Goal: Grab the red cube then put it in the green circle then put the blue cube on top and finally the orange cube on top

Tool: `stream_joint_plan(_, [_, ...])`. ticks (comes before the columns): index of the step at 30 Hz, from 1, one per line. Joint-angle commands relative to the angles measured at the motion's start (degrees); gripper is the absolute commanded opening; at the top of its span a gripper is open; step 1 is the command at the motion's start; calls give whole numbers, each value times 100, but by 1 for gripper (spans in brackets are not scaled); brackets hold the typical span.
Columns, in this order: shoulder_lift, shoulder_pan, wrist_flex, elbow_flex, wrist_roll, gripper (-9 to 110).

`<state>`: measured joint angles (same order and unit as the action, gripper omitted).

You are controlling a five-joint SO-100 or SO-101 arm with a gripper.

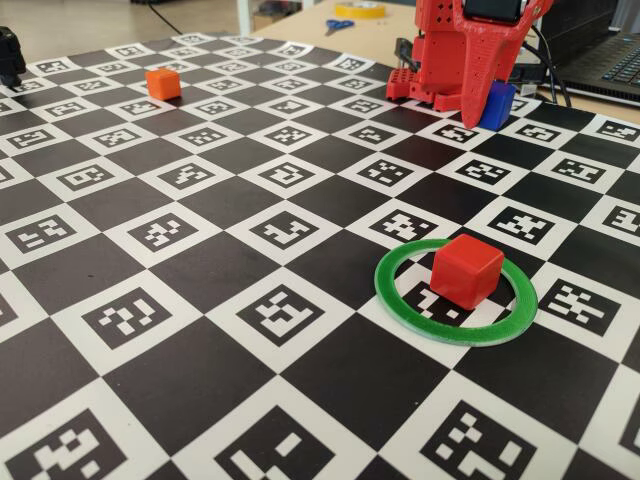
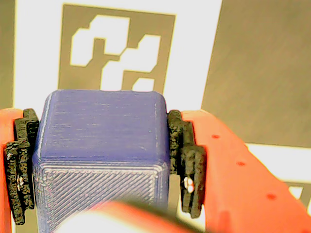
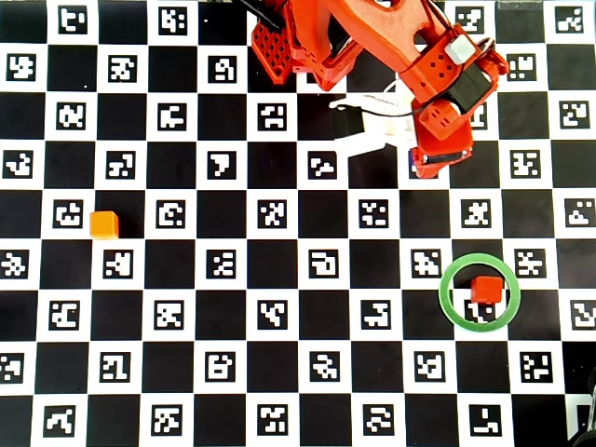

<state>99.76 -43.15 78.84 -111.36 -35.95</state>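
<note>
**Currently: blue cube clamped between the jaws**

The gripper [image 2: 102, 165] is clenched on the blue cube [image 2: 104, 141] (layered print lines, rounded edges), its rough black pads [image 2: 187, 165] pressed against both sides. The red cube [image 1: 466, 270] sits inside the flat green circle [image 1: 400, 296]. The orange cube [image 1: 163, 83] rests well apart on the checkered marker board [image 1: 200, 260].

Blue cube [image 2: 103, 155] running off the wrist view's bottom edge behind a blurred pale shape, arm hiding most of it overhead, end effector [image 1: 478, 108] covering its left side in the fixed view's upper right.
</note>
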Motion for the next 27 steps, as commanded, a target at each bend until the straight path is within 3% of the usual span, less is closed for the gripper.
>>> stream_joint_plan(1, [-123, -88, 264, 1134, -167, 1])
stream_joint_plan(27, [-3278, 580, 984, 5783, -686, 0])
